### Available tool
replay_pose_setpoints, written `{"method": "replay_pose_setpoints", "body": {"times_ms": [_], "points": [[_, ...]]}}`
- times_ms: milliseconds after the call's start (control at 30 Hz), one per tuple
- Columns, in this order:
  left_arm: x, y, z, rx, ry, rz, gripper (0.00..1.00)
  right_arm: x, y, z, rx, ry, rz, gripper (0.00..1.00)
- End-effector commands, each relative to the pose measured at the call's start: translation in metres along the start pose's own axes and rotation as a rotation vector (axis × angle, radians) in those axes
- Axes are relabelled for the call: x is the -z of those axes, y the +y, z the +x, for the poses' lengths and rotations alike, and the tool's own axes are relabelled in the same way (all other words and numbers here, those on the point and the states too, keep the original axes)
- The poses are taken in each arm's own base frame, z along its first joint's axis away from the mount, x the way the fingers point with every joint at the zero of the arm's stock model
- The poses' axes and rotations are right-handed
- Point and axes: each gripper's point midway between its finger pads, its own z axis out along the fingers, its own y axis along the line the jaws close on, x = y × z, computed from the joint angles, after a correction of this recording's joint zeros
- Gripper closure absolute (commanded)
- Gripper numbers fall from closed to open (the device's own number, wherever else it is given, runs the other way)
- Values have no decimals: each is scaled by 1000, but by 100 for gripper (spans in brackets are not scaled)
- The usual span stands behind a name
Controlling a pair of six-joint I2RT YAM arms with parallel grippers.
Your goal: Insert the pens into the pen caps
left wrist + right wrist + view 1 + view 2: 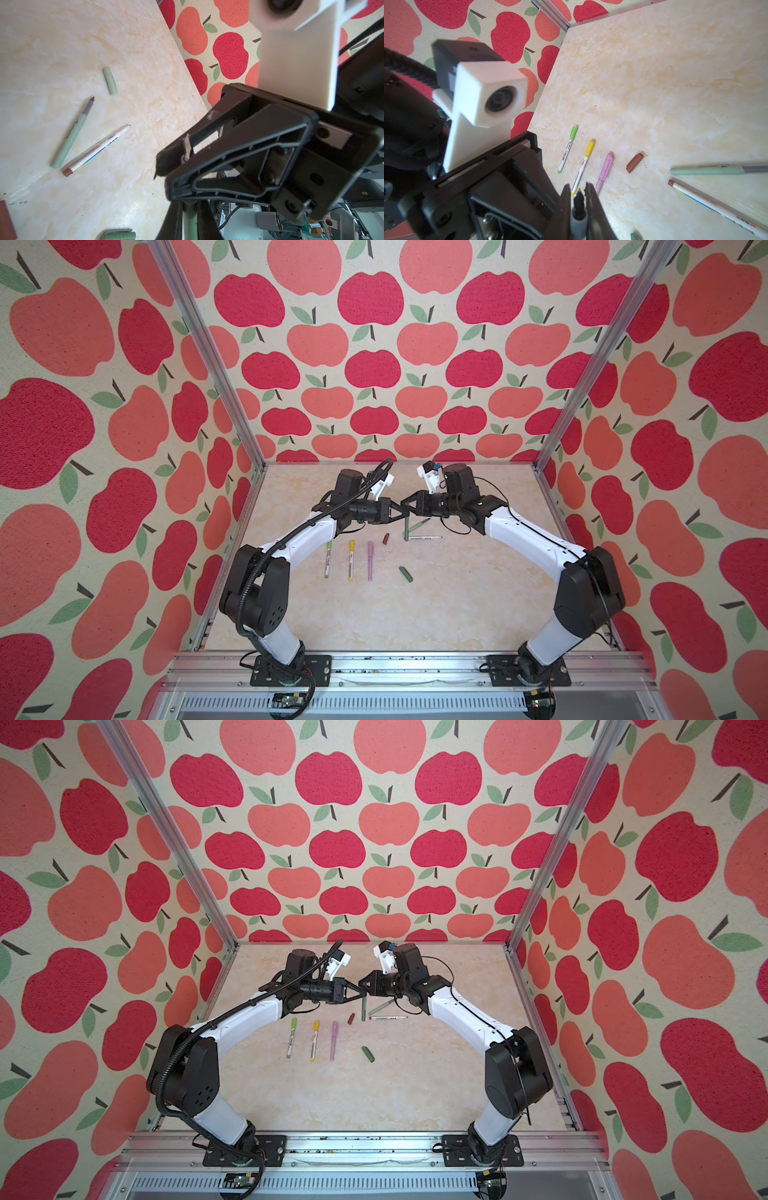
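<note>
A dark green pen [406, 527] hangs upright above the table between both arms. My left gripper [402, 513] [190, 209] is shut on its green barrel [190, 225]. My right gripper [405, 504] [578, 187] is shut on its grey collar [578, 223], and the black tip pokes out between the fingers. The dark green cap [406, 574] lies alone on the table nearer the front. A brown cap [386, 539] lies left of the held pen. A sage pen [419, 524] and a white pen [424, 537] lie uncapped to its right. A sage cap [110, 80] lies beyond them.
Side by side at the left lie three capped pens: lime [328, 560], yellow [351, 560] and pink [370, 561]. Apple-print walls and aluminium posts [208, 352] enclose the marble table [457, 605]. The two gripper heads nearly touch over the table's middle.
</note>
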Motion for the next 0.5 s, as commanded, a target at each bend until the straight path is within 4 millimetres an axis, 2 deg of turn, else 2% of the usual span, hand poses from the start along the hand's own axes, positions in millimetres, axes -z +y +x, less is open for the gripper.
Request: {"method": "replay_pose_setpoints", "body": {"times_ms": [0,133,267,333,467], "points": [[2,-12,-7,-52,-25,20,99,-3,2,1,1,11,2,89],[4,-12,-6,-51,-27,3,89,1,5,-3,18,-4,6,91],[9,-12,-1,-65,-29,-24,71,7,9,-8,43,-30,9,93],[11,-13,3,-70,-27,-33,64,10,12,-12,52,-48,3,93],[11,-14,12,-69,-18,-34,62,15,19,-18,62,-86,-20,93]]}}
